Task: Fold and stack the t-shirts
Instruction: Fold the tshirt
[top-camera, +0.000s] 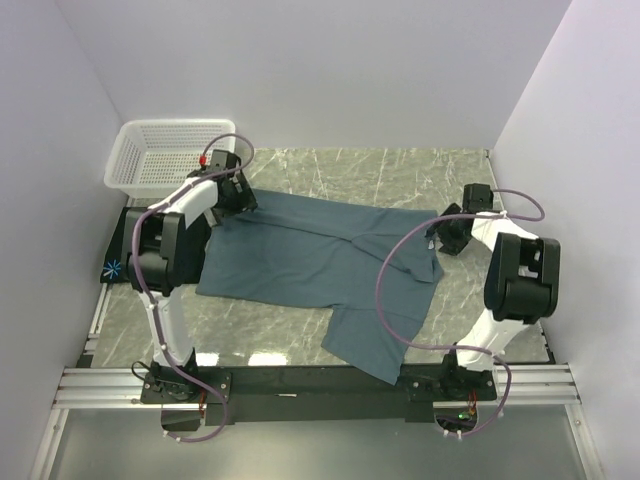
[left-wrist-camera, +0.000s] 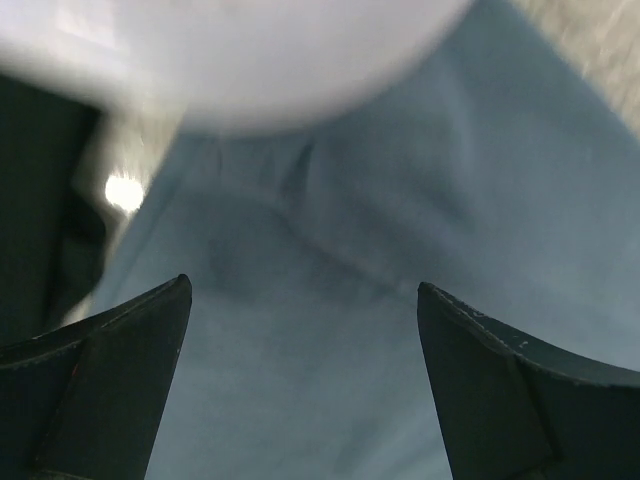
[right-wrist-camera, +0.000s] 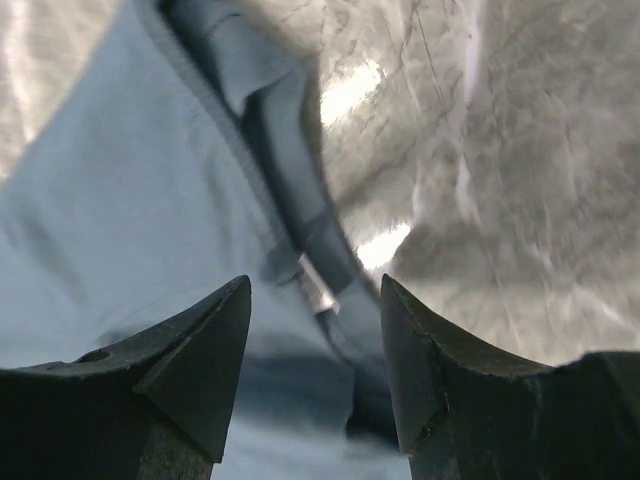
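Observation:
A slate-blue t-shirt (top-camera: 310, 255) lies spread across the marble table, one sleeve reaching toward the near edge. My left gripper (top-camera: 236, 192) hovers at its far left corner, open wide over plain blue cloth (left-wrist-camera: 330, 300) with nothing between the fingers. My right gripper (top-camera: 447, 236) is at the shirt's right edge, open above the collar with its white label (right-wrist-camera: 320, 287). A black t-shirt (top-camera: 113, 267) with a light-blue starburst print lies at the table's left edge, mostly hidden under the left arm.
A white lattice basket (top-camera: 165, 150) stands at the far left corner, just behind the left gripper. White walls close in on the left, right and back. Bare marble (top-camera: 400, 170) shows behind the shirt and to its right (right-wrist-camera: 500, 200).

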